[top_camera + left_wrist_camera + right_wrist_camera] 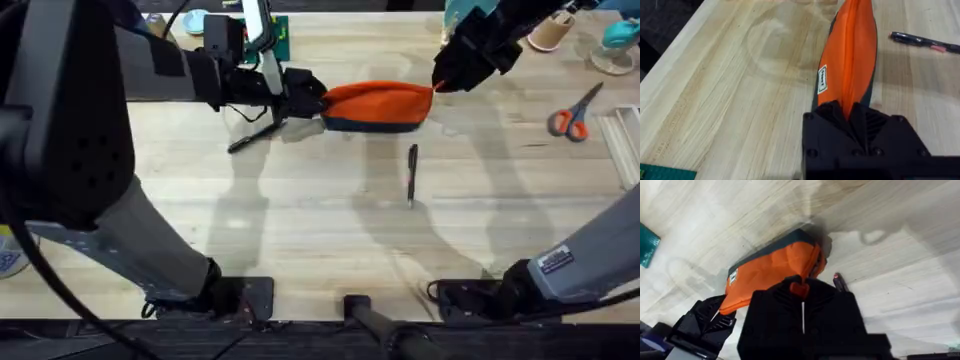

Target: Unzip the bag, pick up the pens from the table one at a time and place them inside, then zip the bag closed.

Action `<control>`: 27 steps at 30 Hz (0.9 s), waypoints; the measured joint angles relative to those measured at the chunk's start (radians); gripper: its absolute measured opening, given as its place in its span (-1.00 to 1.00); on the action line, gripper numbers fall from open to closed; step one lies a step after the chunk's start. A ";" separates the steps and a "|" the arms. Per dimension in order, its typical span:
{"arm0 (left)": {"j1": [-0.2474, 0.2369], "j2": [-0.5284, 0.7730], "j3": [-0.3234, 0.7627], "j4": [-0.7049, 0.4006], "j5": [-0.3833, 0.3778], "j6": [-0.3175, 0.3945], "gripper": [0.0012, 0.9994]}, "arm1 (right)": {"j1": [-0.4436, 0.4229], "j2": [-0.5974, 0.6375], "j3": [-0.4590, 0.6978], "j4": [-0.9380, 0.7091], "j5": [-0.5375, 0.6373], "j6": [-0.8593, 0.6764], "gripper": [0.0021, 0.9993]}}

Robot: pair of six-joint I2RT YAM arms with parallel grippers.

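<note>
Pincers are clamping opposite ends of the oblong orange fabric pouch (378,105): left pincer (300,97) anchoring, right pincer (441,82) pinching the zipper tab. Pulling should be running straight along the zipper.

Matt orange cloth bag (378,104) (navy base) on grained wooden table (300,220).

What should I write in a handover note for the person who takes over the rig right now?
Left gripper: shut on the bag's left end.
Right gripper: shut on the zipper pull at the bag's right end.
Bag: on the table, far centre.
Pens: one in front of the bag, one by the left gripper.
Done: both ends gripped.
Left: unzip the bag, load both pens, zip shut.
</note>
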 joint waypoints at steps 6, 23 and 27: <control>0.000 0.000 0.000 0.000 0.000 0.000 -0.92 | 0.018 0.000 0.000 0.015 0.021 -0.001 -0.94; 0.005 0.000 0.000 0.003 -0.001 0.000 -0.92 | 0.067 0.000 0.005 0.072 0.050 -0.007 -0.94; 0.005 0.000 0.000 0.003 -0.001 0.000 -0.92 | 0.073 0.000 0.005 0.083 0.053 -0.008 -0.94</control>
